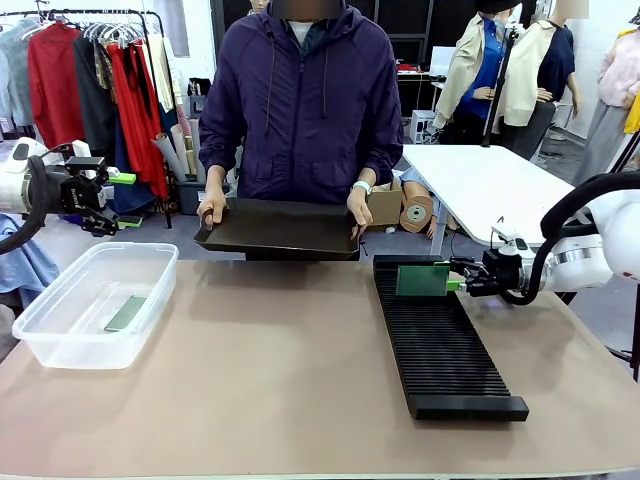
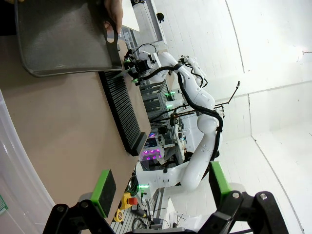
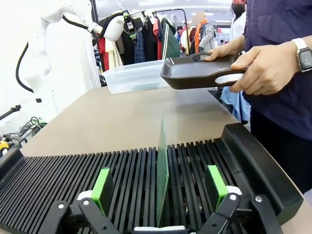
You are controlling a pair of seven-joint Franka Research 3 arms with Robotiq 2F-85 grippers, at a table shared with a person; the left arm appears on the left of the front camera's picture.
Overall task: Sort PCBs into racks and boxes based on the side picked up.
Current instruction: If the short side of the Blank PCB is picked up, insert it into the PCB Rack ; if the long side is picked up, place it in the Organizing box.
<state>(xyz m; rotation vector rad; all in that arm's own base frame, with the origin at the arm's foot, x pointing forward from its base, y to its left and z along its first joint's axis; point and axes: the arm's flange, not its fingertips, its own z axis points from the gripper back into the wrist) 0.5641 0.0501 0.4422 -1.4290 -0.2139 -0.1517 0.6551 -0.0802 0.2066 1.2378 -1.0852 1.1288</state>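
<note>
Two PCBs are already sorted: one PCB (image 1: 422,279) stands on its edge in a slot near the far end of the rack (image 1: 440,345), and another PCB (image 1: 126,312) lies flat on the bottom of the box (image 1: 88,302), which sits well to the left of the rack on the worktop (image 1: 280,380). The right tool (image 1: 462,283) is just beside the standing board, at the rack's right side, and its green pads (image 3: 103,184) stand apart on both sides of the board without touching it, so the tool is open and I judge the board is released and kept upright by the slot alone. The left tool (image 1: 118,200) hangs above the worktop, beyond the box from the rack, also open and holding nothing. At the far side of the rack a person holds a shallow black tray (image 1: 280,228) with both hands, lifted off the worktop, probably to offer the next board within reach.
</note>
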